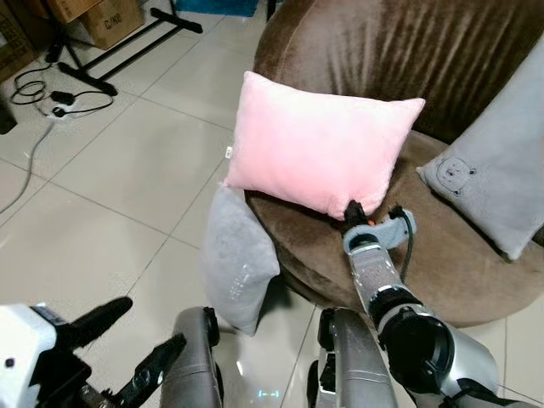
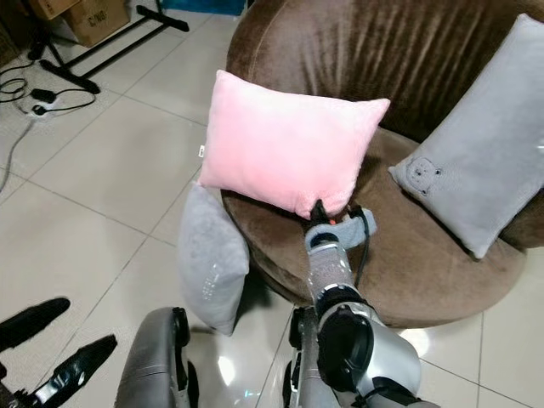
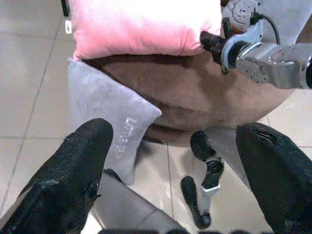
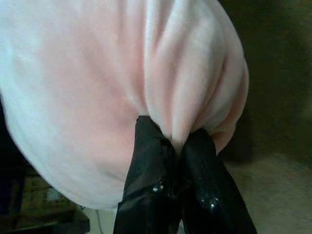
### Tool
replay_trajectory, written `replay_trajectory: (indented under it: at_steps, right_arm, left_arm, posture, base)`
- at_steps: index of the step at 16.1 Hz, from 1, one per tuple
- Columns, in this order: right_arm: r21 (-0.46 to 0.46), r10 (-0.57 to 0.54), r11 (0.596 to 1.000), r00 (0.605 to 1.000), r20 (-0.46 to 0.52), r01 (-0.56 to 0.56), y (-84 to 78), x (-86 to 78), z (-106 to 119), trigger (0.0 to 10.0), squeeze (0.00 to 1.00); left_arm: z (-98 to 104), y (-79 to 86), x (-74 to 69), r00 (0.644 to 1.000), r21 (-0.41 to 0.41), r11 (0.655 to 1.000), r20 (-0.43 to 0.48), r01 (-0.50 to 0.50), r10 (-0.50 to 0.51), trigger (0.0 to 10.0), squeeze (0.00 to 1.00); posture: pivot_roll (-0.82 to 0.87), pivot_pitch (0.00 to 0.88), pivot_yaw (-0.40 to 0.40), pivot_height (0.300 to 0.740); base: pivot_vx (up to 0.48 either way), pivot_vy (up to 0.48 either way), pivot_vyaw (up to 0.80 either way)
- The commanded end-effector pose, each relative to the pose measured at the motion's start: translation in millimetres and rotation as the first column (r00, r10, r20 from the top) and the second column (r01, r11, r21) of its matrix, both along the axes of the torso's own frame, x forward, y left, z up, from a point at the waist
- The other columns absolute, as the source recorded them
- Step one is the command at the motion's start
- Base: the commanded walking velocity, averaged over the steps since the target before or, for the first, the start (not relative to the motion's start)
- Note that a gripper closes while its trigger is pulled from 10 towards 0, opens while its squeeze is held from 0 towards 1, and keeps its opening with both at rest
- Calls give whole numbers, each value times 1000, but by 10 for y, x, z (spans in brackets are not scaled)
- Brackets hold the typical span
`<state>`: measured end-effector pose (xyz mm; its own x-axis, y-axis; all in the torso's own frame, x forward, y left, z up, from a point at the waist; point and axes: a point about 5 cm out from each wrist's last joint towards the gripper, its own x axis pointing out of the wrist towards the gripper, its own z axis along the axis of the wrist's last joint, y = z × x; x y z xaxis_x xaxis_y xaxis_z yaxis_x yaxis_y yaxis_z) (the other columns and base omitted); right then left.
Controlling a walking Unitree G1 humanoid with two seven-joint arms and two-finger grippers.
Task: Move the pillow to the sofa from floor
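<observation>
A pink pillow stands upright on the front of the brown round sofa, leaning over its edge. My right gripper is shut on the pillow's lower edge; in the right wrist view the two black fingers pinch a fold of pink fabric. My left gripper is low at the left, over the floor, open with nothing between its fingers. A grey pillow stands on the floor, propped against the sofa's front.
Another grey pillow with a bear face leans on the sofa's right side. A black stand, cardboard boxes and cables lie on the tiled floor at the far left.
</observation>
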<state>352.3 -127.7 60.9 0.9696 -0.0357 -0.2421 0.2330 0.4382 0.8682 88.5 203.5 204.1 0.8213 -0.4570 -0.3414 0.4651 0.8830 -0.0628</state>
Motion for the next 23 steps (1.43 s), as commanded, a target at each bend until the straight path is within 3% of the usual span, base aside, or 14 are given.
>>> replay_trajectory:
  at_steps: [1, 2, 4, 8, 13, 17, 19, 21, 22, 23]
  right_arm:
    - [16, 22, 1000, 1000, 22, -22, 62, 32, 51, 0, 0]
    - [47, 2, 999, 996, 91, -6, 49, 121, 205, 0, 0]
    - [72, -27, 997, 984, 178, 14, -14, 235, 423, 0, 0]
    - [53, -78, 997, 944, 320, 65, -241, 405, 844, 0, 0]
    - [-62, -167, 972, 851, 498, 227, -768, 475, 1472, 0, 0]
    - [-275, -66, 908, 758, 649, 315, -901, 394, 2000, 0, 0]
    - [-375, 31, 882, 760, 649, 285, -832, 357, 1974, 0, 0]
    - [-521, 166, 835, 822, 545, 177, -657, 301, 1604, 0, 0]
    - [-602, 240, 791, 847, 474, 112, -560, 270, 1446, 0, 0]
    - [-632, 255, 770, 863, 437, 93, -538, 256, 1368, 0, 0]
  left_arm:
    - [-12, -41, -23, 1000, 13, 1000, -12, 6, -6, 10000, 0]
    - [-74, 1, 98, 998, 65, 997, 37, -43, 40, 10000, 0]
    - [-194, 7, 358, 992, 46, 996, 108, -74, 68, 10000, 0]
    - [-356, -11, 831, 975, 44, 995, 205, -91, 80, 10000, 0]
    - [-384, -70, 1112, 958, 46, 994, 277, -95, 79, 10000, 0]
    - [-343, -37, 1178, 933, 52, 987, 337, -153, 127, 10000, 0]
    - [-325, 15, 1243, 911, 56, 977, 375, -206, 171, 10000, 0]
    - [-312, 31, 1294, 893, 70, 968, 405, -242, 195, 10000, 0]
    - [-305, 25, 1314, 890, 70, 967, 410, -247, 198, 10000, 0]
    - [-309, 19, 1322, 890, 70, 966, 411, -247, 198, 10000, 0]
  posture:
    - [173, 110, -31, 600]
    - [149, 65, -40, 600]
    - [117, 9, -54, 600]
    - [63, 0, -64, 600]
    - [28, 0, -53, 600]
    - [16, 0, -59, 600]
    - [12, 0, -66, 600]
    - [16, 0, -61, 600]
    - [8, 0, -53, 600]
    - [8, 0, -53, 600]
  base:
    - [0, 0, 0]
    - [0, 0, 0]
    - [0, 0, 0]
    - [0, 0, 0]
    - [0, 0, 0]
    - [0, 0, 0]
    - [0, 0, 0]
    - [0, 0, 0]
    - [0, 0, 0]
    - [0, 0, 0]
